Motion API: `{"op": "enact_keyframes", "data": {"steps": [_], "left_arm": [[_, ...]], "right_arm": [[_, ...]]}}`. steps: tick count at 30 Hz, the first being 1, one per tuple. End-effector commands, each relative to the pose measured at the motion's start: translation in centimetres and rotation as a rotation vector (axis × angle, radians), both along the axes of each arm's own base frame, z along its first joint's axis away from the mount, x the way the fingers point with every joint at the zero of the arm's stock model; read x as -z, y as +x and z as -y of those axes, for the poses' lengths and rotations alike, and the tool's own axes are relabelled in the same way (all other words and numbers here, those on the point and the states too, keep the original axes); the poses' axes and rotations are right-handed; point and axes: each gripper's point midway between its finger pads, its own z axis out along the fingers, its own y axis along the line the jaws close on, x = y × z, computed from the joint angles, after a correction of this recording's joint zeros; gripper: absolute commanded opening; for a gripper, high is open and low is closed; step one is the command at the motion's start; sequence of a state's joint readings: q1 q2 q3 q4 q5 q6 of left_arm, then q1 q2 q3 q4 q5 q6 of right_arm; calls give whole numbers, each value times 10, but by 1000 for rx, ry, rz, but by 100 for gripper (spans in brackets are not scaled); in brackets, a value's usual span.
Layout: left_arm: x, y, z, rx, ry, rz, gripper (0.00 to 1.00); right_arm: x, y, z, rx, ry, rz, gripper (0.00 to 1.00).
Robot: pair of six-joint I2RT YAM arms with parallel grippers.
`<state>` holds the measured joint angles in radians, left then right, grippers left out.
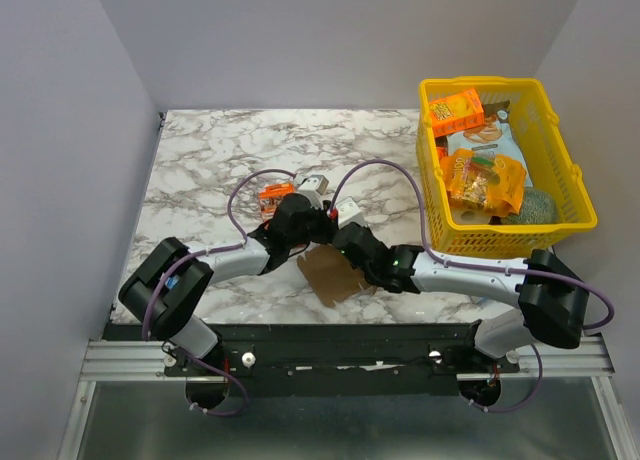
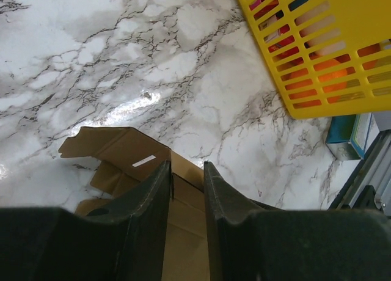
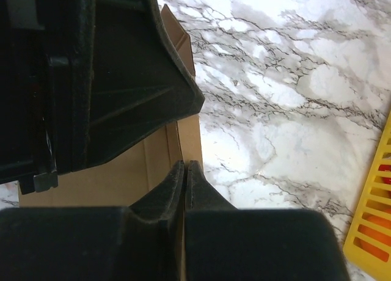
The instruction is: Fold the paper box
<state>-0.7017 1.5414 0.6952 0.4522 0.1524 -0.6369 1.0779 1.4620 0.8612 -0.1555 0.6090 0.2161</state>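
Note:
The paper box (image 1: 330,277) is a brown cardboard blank, partly folded, lying near the table's front middle. My left gripper (image 1: 308,227) reaches over its far edge. In the left wrist view, its fingers (image 2: 153,195) stand a little apart with a raised cardboard wall (image 2: 186,177) filling the gap between them. My right gripper (image 1: 347,244) comes in from the right. In the right wrist view, its fingertips (image 3: 177,177) are pressed together on a thin edge of the box (image 3: 122,171). The left gripper's dark body covers the upper left of that view.
A yellow basket (image 1: 572,170) with snack packets stands at the right back of the marble table (image 1: 210,160); it also shows in the left wrist view (image 2: 342,67). A small orange object (image 1: 275,193) lies just behind the left gripper. The table's front edge is close below the box.

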Motion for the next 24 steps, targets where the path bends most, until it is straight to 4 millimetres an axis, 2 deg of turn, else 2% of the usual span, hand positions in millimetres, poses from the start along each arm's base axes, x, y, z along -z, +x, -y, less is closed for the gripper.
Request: {"op": "enact_keyframes", "data": {"steps": [1, 6, 13, 19, 24], "left_arm": [[16, -5, -2, 8, 17, -29, 33], [20, -8, -4, 2, 22, -38, 30], [24, -9, -6, 1, 26, -40, 29], [25, -13, -8, 8, 21, -31, 29], [27, -17, -10, 19, 23, -18, 29]], "right_arm": [[37, -23, 22, -1, -120, -147, 15], [28, -24, 17, 3, -87, -165, 29], [7, -29, 4, -12, 25, -193, 60], [-4, -30, -3, -32, 182, -305, 76], [-11, -28, 0, -46, 299, -370, 81]]}}
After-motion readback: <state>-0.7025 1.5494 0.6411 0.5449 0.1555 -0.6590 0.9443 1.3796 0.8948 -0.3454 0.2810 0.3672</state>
